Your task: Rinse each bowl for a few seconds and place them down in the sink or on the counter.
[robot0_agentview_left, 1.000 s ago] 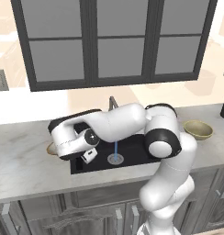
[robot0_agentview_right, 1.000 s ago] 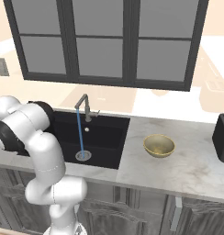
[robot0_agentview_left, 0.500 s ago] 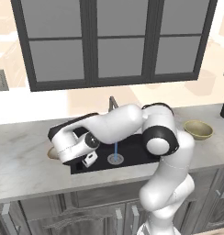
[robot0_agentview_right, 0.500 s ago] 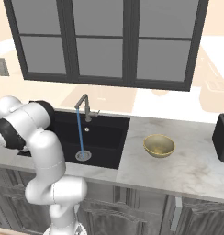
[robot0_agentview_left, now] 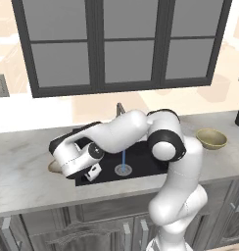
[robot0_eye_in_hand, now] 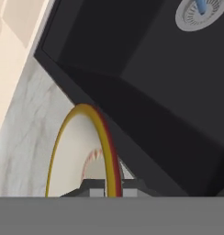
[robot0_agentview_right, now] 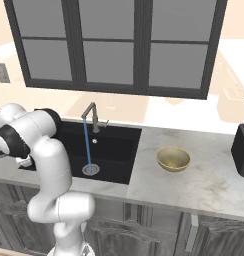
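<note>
My gripper (robot0_eye_in_hand: pixel 107 189) is shut on the rim of the shallow bowl (robot0_eye_in_hand: pixel 72 156), which has a tan-orange rim and a cream inside and stands nearly on edge in the hand view. It hangs over the counter (robot0_eye_in_hand: pixel 31 119) right at the left edge of the black sink (robot0_eye_in_hand: pixel 150 64). In the left base view the bowl (robot0_agentview_left: pixel 54 166) peeks out left of the hand. The olive-yellow bowl (robot0_agentview_left: pixel 211 138) (robot0_agentview_right: pixel 173 158) sits upright on the counter right of the sink (robot0_agentview_right: pixel 116 145). A blue stream of water (robot0_agentview_right: pixel 87 145) runs from the faucet (robot0_agentview_right: pixel 94 117) onto the drain (robot0_eye_in_hand: pixel 196 13).
A black appliance (robot0_agentview_right: pixel 242 150) stands on the counter at the far right. Dark-framed windows rise behind the sink. My arm reaches across the front of the basin (robot0_agentview_left: pixel 141 158). Bare counter (robot0_agentview_left: pixel 23 171) stretches left of the sink.
The hand has sunk a little with the shallow bowl at the sink's left edge, and the bowl still shows beside it. The olive bowl has not moved.
</note>
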{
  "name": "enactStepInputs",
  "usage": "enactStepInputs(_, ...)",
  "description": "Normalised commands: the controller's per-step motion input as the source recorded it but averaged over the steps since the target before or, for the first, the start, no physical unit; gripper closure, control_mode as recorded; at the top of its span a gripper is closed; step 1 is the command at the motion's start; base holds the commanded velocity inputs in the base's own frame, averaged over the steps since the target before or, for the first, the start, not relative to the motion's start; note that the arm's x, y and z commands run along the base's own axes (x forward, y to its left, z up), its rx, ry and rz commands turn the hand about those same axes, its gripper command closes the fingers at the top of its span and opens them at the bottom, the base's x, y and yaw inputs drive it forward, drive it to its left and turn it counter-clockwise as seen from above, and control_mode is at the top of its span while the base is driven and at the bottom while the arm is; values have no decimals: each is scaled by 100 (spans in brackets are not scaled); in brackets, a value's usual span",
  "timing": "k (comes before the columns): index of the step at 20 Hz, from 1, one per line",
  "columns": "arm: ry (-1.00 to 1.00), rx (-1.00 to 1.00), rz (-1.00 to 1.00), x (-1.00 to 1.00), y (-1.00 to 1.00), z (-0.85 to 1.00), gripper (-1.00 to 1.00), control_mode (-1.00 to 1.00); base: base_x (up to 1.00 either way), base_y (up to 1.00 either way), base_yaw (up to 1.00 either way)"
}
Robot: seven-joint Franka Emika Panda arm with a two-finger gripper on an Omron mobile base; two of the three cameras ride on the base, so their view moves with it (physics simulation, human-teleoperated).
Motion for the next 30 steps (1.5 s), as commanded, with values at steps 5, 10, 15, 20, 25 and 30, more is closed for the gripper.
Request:
enactStepInputs(5,3,0,0,9,21,-9,100,-100,0,0,0)
enactStepInputs(10,6,0,0,13,18,-22,100,-100,0,0,0)
enactStepInputs(15,8,-1,0,20,17,-31,100,-100,0,0,0)
enactStepInputs(20,5,-3,0,20,22,-26,100,-100,0,0,0)
enactStepInputs(25,4,-2,0,16,21,-13,100,-100,0,0,0)
enactStepInputs(30,1,-7,0,9,32,2,-100,-100,0,0,0)
